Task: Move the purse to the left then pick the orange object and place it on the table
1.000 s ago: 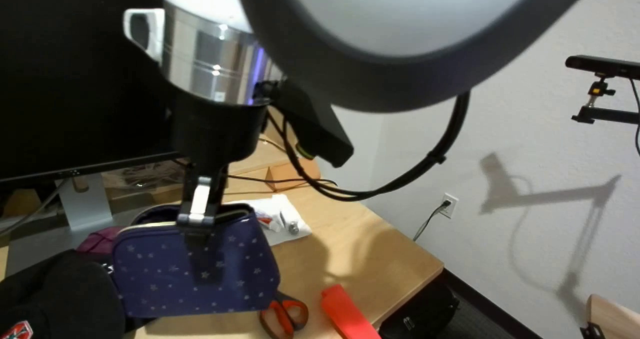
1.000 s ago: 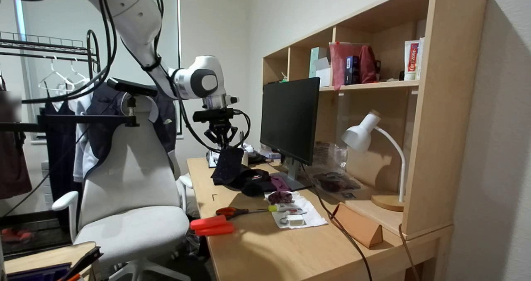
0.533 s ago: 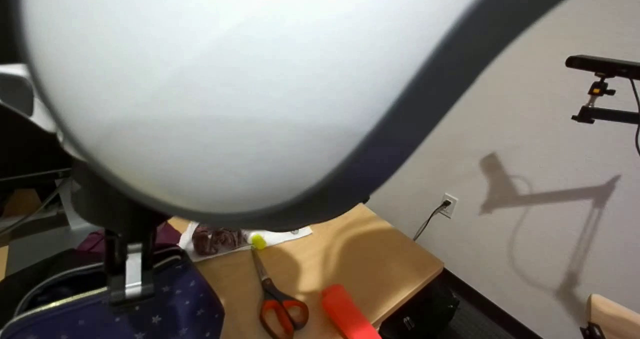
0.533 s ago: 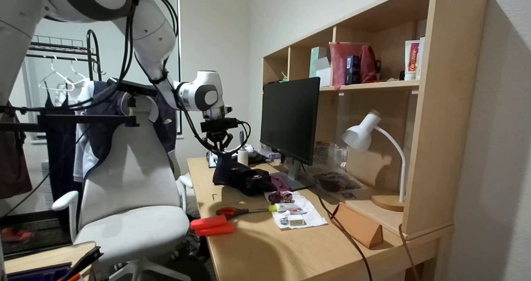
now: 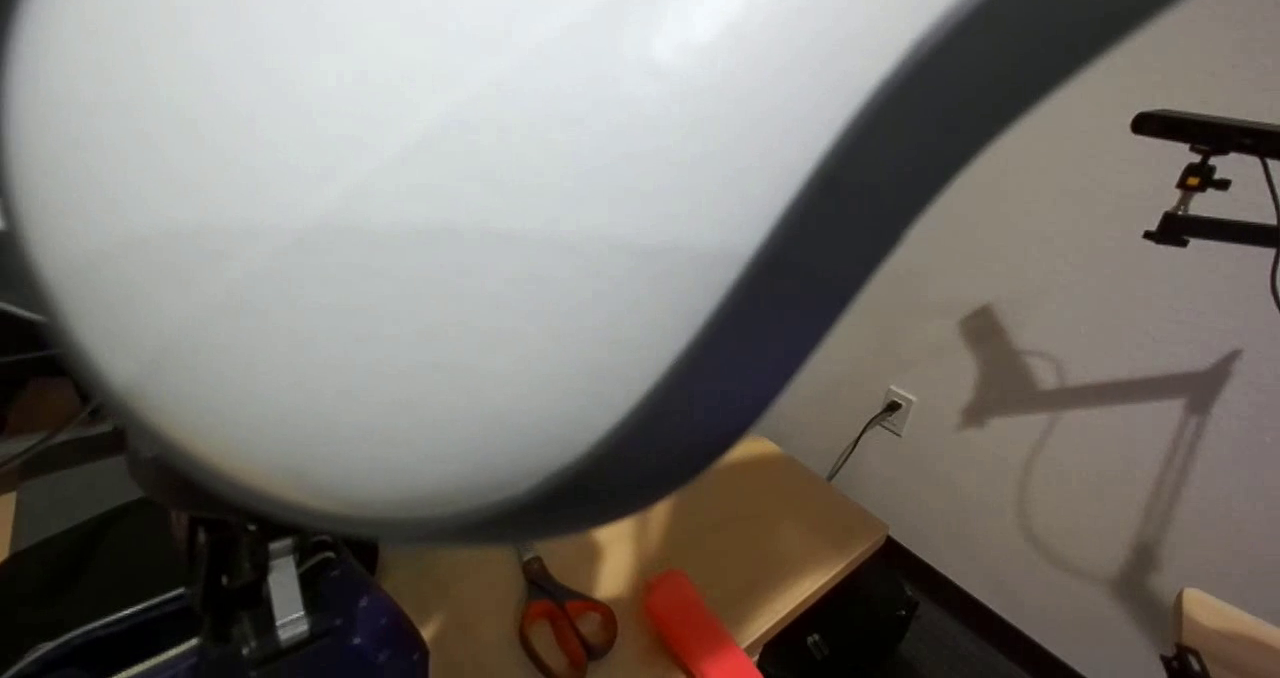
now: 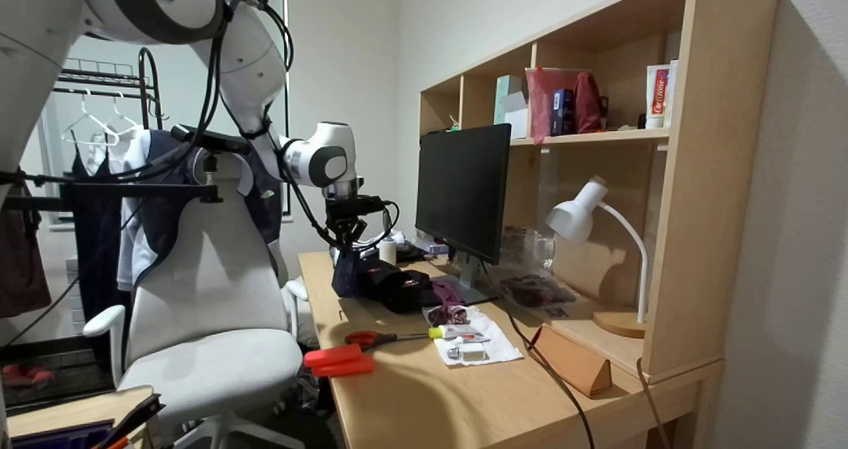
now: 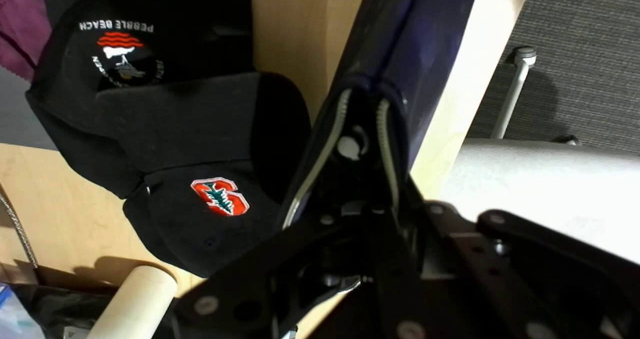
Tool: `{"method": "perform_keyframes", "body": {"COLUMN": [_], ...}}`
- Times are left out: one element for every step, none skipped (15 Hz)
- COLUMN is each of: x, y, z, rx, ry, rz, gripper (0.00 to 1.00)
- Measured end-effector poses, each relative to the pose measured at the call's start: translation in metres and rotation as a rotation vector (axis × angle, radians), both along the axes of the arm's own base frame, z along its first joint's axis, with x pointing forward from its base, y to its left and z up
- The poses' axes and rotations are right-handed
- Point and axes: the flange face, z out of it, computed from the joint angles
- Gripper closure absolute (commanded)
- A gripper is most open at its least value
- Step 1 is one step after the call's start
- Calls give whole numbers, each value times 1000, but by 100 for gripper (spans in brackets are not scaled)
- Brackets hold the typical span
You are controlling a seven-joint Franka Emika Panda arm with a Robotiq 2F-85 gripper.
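Purse [image 7: 425, 54] lowered, unzipped, pale round item [image 7: 348, 148] inside

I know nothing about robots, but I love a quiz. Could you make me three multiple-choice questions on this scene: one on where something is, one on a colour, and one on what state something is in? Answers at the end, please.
1. Where do the orange-handled scissors lie?
A. On the office chair
B. On a shelf
C. On the desk

2. What colour is the lampshade?
A. White
B. Green
C. Red

3. How is the top of the navy pouch?
A. Zipped shut
B. Unzipped and gaping
C. Covered by a lid

Answers:
1: C, as both exterior views show them lying on the light wood.
2: A, as the shade shows plain white in an exterior view.
3: B, as in the wrist view the two rows of zipper teeth stand apart, with the dark inside showing between them.
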Motion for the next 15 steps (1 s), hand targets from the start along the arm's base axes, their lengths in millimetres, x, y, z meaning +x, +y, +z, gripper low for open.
{"method": "perform_keyframes", "body": {"x": [0,1,2,2,1,0,-3,-6,-9,-13,-17,-21,-24,-26,-26], "y": [0,0,1,1,1,0,-1,-1,-2,-2,-1,-2,-3,-4,-6], "z": [-1,0,0,-3,-7,-14,-21,-29,-38,-45,-50,-55,-57,-58,-57], "rx": [3,13,37,64,90,115,134,150,160,163,163,163,164,165,166], "ry": [-3,-19,-51,-85,-116,-141,-160,-172,-173,-165,-154,-143,-136,-131,-130], "rz": [-1,-2,-4,-8,-13,-17,-16,-11,-1,12,27,40,49,55,59], "gripper": [92,92,92,92,92,92,92,92,92,92,92,92,92,92,92]}}
